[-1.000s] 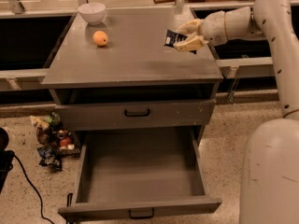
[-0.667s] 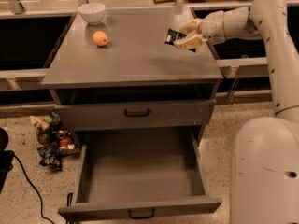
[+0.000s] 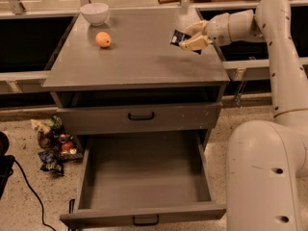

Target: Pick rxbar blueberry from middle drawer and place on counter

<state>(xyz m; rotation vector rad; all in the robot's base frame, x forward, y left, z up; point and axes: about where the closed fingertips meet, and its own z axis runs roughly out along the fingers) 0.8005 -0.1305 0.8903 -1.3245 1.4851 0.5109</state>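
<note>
nearest, the middle drawer [image 3: 144, 189] stands pulled full out, its flat grey floor bare to view and a small black handle on its low front. the robot's pale body [image 3: 264, 177] fills the right corner and takes up a little more of the view than it did a moment ago. left of the drawer, a heap of crumpled wrappers [image 3: 52, 146] lies on the floor; no print on them can be read. above the drawer is a shut drawer front [image 3: 139, 117]. on the counter [image 3: 139, 61] an orange [image 3: 103, 39] sits near a white bowl [image 3: 94, 12] at the far left. the gripper [image 3: 185, 36] hangs over the counter's far right side, about where it was before, its fingers pinched on the bar [image 3: 176, 36]. the bar is a small dark wrapper with pale lettering too fine to read; it juts left from the fingers, tilted, with its shadow on the counter below.
</note>
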